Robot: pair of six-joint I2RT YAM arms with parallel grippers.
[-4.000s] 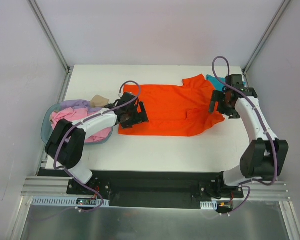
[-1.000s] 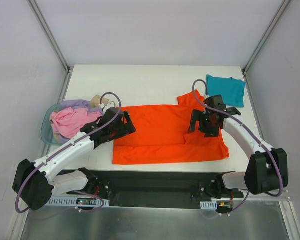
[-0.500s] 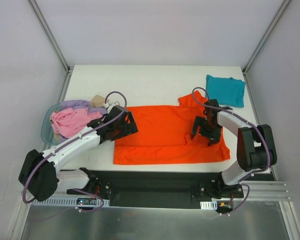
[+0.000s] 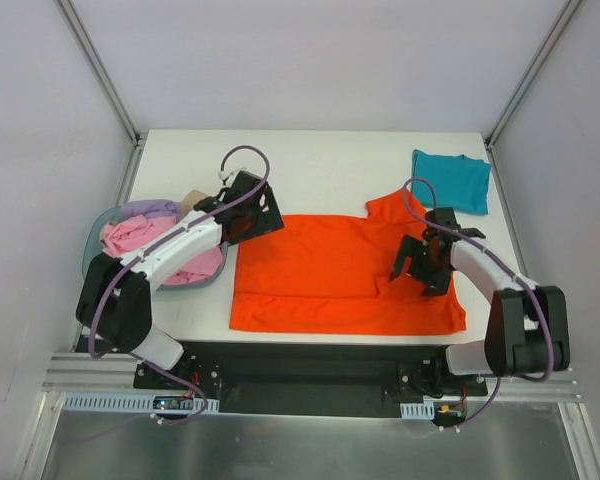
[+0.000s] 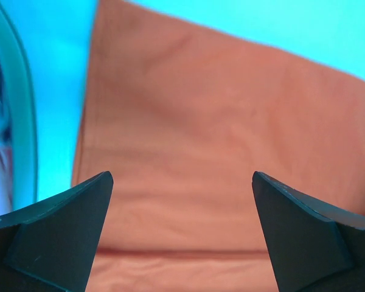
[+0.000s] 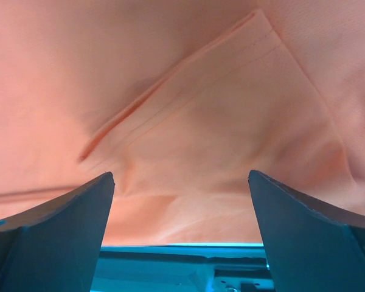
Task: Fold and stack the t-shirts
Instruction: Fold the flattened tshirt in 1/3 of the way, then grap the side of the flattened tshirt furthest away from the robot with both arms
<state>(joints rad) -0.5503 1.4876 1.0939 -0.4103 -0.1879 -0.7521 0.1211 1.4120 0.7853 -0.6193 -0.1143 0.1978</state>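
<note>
The large orange-red t-shirt (image 4: 325, 272) lies spread flat near the table's front edge, with a sleeve folded over near its right side. It fills the left wrist view (image 5: 219, 140) and the right wrist view (image 6: 188, 103). My left gripper (image 4: 252, 212) is open and empty above the shirt's top left corner. My right gripper (image 4: 423, 262) is open and empty over the shirt's right part, by the folded sleeve. A folded teal t-shirt (image 4: 451, 181) lies at the back right. Pink (image 4: 138, 240), lavender (image 4: 152, 210) and tan (image 4: 194, 200) shirts lie in the basket.
A translucent blue plastic basket (image 4: 91, 258) sits at the table's left edge; its rim shows in the left wrist view (image 5: 21, 115). The white table (image 4: 320, 160) has bare surface behind the orange shirt. Metal frame posts stand at the back corners.
The left gripper has moved up and back to the shirt's top left corner. The right gripper moved down and toward the front edge. The orange shirt lies flatter and squarer than before.
</note>
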